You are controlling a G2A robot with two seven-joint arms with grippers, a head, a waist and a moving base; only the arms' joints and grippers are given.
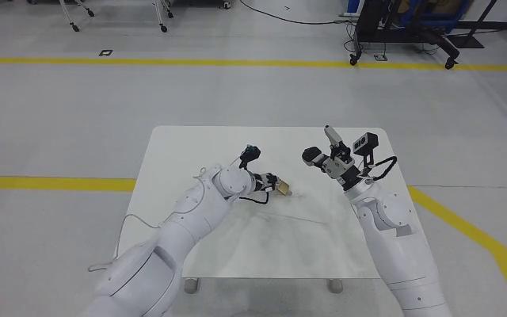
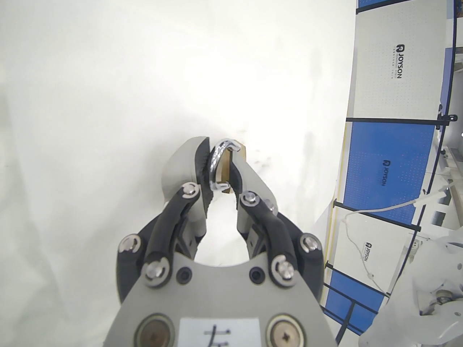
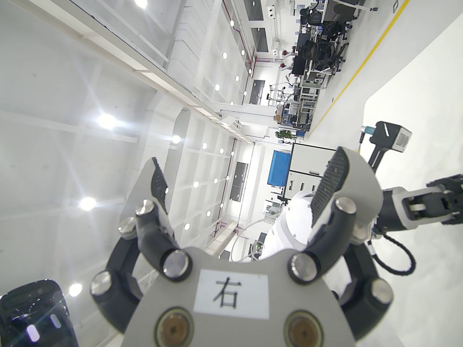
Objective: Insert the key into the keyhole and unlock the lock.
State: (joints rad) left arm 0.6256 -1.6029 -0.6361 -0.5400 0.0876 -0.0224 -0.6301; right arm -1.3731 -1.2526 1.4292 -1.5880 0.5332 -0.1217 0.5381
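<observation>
The left gripper's (image 2: pixel 220 158) jaws are being pressed in on the padlock (image 2: pixel 216 163); it's being pinched across the silver loop end, with the brass body poking out past the fingertips, away from the wrist; so the keyhole end is being pointed away and is hidden. From the top, the padlock (image 1: pixel 282 188) is being held low over the middle of the white table (image 1: pixel 238 238); whether it's touching the tabletop can't be told tbh. The right gripper (image 3: pixel 249 176) is being held with its jaws spread wide and nothing between the pads (image 3: pixel 327 178); from the top the right gripper (image 1: pixel 333 139) is being held up off the table, well apart from the padlock, fingers aimed upward rather than down.

Step in hand, by the look of it: the padlock is being steadied for the insert, and the key part isn't being done yet; no key is being carried by the right gripper. The next move is probably calling for a key to be gripped by its head, lined up with that hidden keyhole, and pushed straight in while the padlock is being clamped hard enough not to twist; then a turn.
</observation>
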